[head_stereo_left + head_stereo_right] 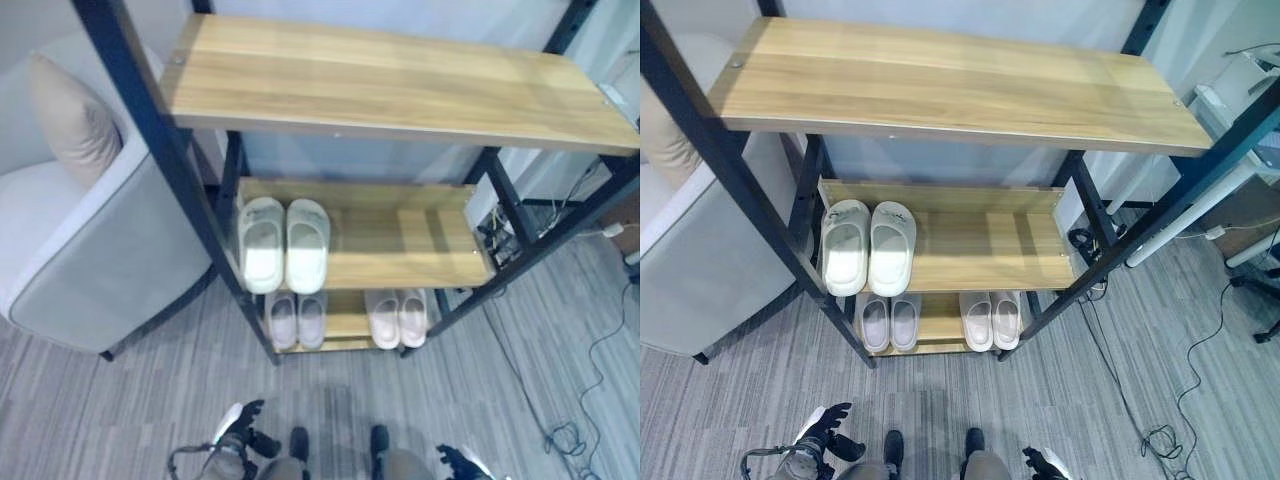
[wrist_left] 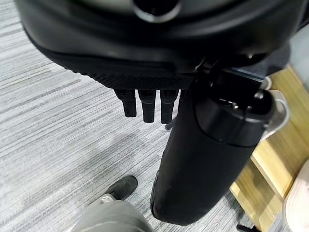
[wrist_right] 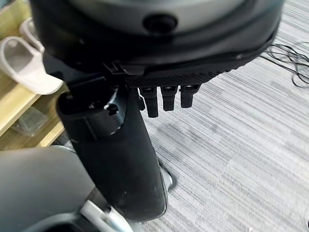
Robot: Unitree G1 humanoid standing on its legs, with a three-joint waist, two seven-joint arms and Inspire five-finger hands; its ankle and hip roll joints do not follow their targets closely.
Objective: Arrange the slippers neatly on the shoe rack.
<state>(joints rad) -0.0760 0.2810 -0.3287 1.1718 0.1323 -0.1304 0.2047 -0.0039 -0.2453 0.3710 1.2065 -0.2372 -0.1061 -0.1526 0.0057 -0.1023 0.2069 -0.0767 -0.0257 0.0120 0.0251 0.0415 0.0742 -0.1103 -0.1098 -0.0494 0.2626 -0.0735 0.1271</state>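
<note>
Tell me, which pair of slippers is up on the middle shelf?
The big white pair, side by side at the left end of the middle shelf. The two smaller pinkish pairs sit on the bottom shelf below.

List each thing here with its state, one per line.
White slippers: paired side by side, left end of the middle shelf.
Left pink slippers: paired, bottom shelf.
Right pink slippers: paired, bottom shelf.
Top shelf: bare.
Left hand: low, open, holding nothing.
Right hand: low, open, holding nothing.
</note>
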